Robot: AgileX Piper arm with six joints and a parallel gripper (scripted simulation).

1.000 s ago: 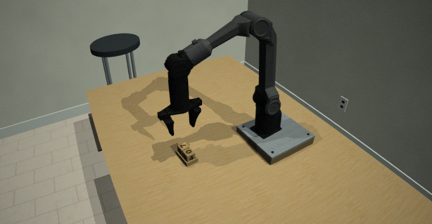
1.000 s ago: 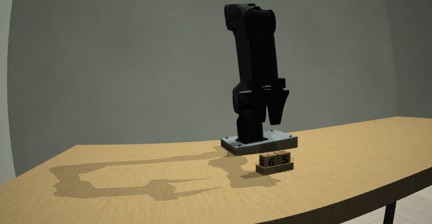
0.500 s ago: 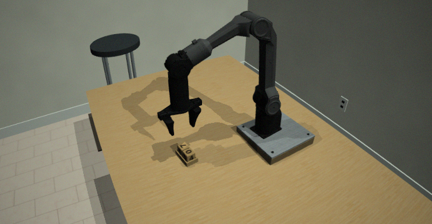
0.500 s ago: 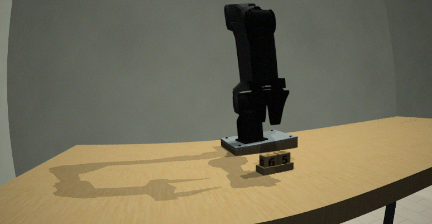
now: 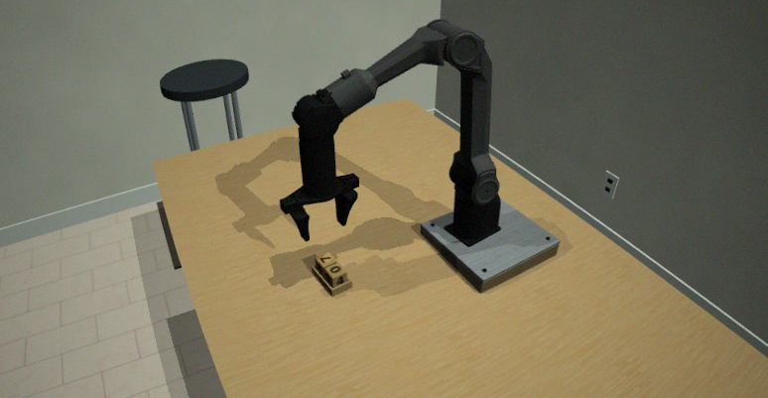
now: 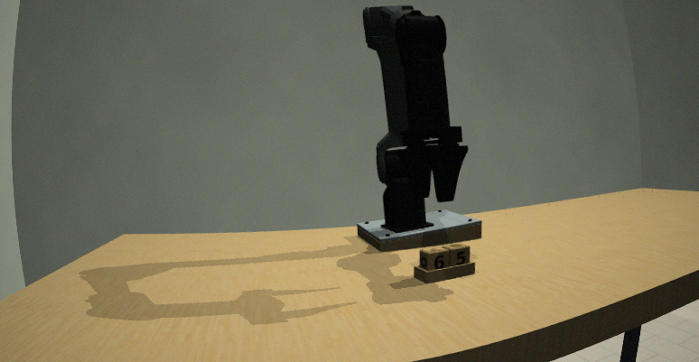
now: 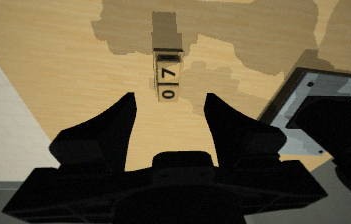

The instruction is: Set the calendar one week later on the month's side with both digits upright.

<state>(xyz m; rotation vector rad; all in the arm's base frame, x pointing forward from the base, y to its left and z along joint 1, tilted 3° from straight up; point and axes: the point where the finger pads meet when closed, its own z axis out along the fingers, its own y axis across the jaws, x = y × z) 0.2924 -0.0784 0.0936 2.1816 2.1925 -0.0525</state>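
Observation:
The wooden calendar tray (image 5: pixel 327 285) lies flat on the table with two cubes standing side by side in it. In the top view the far cube (image 5: pixel 325 262) shows 7 on top and the near cube (image 5: pixel 338 272) shows 0 on top and 4 on its side. In the exterior view the tray (image 6: pixel 443 271) shows cube faces 6 (image 6: pixel 438 260) and 5 (image 6: pixel 460 256). In the wrist view the cubes (image 7: pixel 168 80) lie below, tops 7 and 0. My gripper (image 5: pixel 323 221) is open and empty, well above and behind the tray; it also shows in the wrist view (image 7: pixel 170 102).
The arm's grey base plate (image 5: pixel 488 250) stands on the table right of the tray. A dark round stool (image 5: pixel 204 80) stands beyond the table's far left edge. The table's left edge (image 5: pixel 177 233) is not far from the tray.

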